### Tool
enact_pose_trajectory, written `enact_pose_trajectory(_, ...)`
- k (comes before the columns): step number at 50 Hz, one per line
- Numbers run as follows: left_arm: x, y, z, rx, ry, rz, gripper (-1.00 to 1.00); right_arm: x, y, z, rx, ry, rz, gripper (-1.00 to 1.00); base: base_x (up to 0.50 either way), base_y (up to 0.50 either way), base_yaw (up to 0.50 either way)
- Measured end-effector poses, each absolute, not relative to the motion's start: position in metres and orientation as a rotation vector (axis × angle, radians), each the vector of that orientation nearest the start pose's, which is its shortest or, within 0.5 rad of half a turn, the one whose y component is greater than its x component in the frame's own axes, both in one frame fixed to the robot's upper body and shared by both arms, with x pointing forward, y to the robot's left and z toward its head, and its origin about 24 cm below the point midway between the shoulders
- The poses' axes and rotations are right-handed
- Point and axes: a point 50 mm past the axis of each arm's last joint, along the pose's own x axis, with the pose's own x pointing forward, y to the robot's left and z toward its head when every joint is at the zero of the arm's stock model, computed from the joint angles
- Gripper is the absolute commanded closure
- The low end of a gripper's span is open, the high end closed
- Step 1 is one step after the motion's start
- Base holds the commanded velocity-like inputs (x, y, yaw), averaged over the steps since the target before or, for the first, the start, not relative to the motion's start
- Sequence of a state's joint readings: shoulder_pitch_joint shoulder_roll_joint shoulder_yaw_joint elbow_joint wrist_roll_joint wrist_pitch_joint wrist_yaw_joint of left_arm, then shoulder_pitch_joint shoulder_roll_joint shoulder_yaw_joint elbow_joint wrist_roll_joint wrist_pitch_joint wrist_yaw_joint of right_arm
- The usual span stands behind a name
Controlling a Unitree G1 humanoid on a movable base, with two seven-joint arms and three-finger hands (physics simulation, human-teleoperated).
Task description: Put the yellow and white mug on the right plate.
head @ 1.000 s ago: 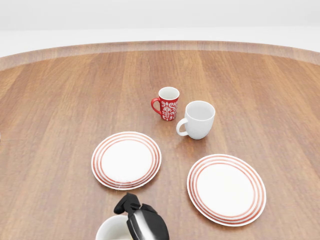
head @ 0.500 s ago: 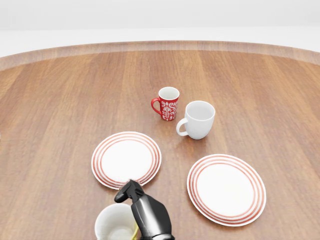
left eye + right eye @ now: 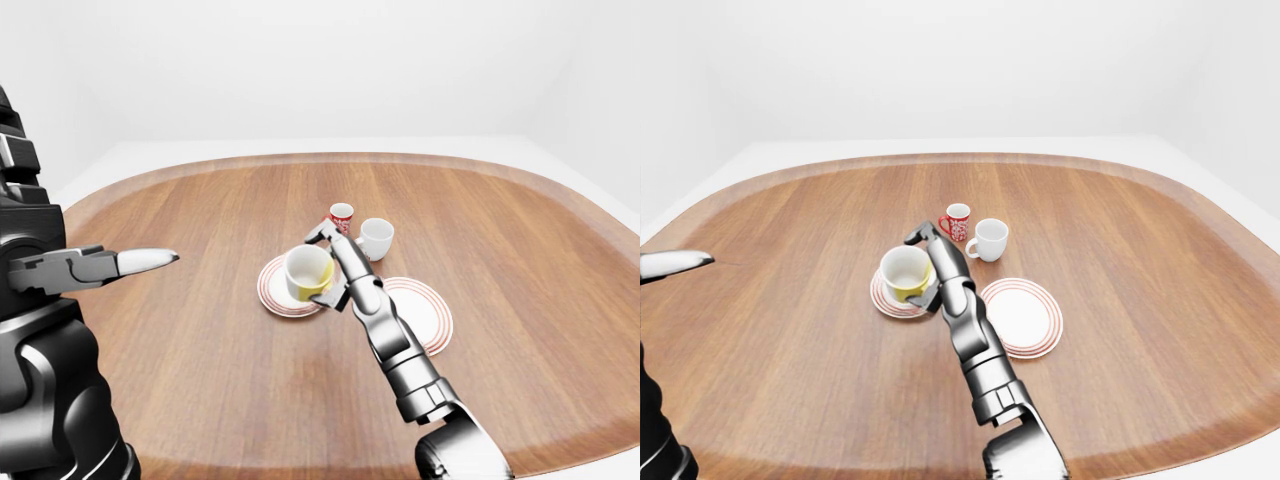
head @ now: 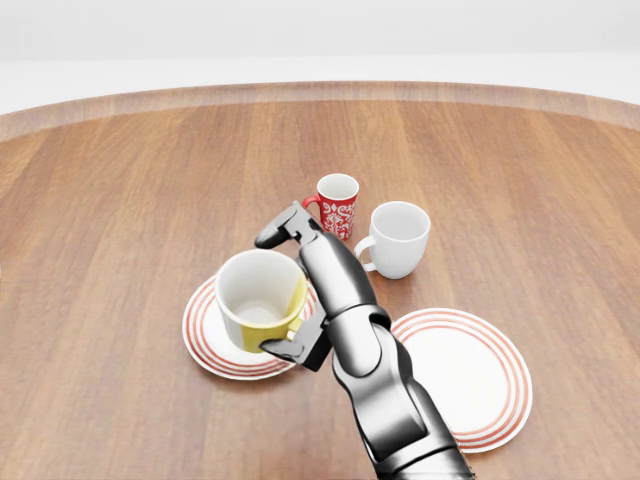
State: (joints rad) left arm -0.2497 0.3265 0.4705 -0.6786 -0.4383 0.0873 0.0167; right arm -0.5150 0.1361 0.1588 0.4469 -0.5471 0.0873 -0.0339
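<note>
Yellow and white mug (image 4: 262, 299) clasped in right hand (image 4: 300, 290), carried above left plate (image 4: 205, 335); next, rightward to right plate (image 4: 470, 385); left hand (image 3: 110, 265) empty, extended

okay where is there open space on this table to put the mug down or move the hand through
The right plate is bare, with open wood on its right. Wide bare tabletop lies left of the left plate. It is crowded around the red mug and white mug, and where the right hand holds the yellow and white mug over the left plate.

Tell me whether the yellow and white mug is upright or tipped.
Tipped: the yellow and white mug, gripped by the right hand, shows its empty white inside.
</note>
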Motion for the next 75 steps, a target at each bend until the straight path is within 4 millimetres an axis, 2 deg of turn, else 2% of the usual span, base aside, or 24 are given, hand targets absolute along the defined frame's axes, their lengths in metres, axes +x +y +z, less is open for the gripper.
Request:
enact_pose_trajectory(8,0.200,0.239,0.265,-0.005,-0.938,0.128,-1.00,0.357,-0.068,0.096,-0.550,-0.059,0.215,1.00,0.00,0.00,0.00)
enact_pose_trajectory(14,0.200,0.239,0.265,-0.004,-0.936,0.129,-1.00,0.371,-0.087,0.101,-0.559,-0.035,0.171,1.00,0.00,0.00,0.00)
enact_pose_trajectory(32,0.201,0.238,0.263,0.000,-0.928,0.129,-1.00,0.393,-0.139,0.107,-0.556,0.014,0.047,1.00,0.00,0.00,0.00)
enact_pose_trajectory(48,0.202,0.238,0.262,0.006,-0.922,0.128,-1.00,0.396,-0.180,0.102,-0.546,0.058,-0.047,1.00,0.00,0.00,0.00)
enact_pose_trajectory(64,0.202,0.237,0.261,0.011,-0.919,0.127,-1.00,0.389,-0.218,0.083,-0.548,0.179,-0.155,1.00,0.00,0.00,0.00)
enact_pose_trajectory(75,0.202,0.237,0.260,0.014,-0.915,0.126,-1.00,0.379,-0.235,0.067,-0.544,0.253,-0.208,1.00,0.00,0.00,0.00)
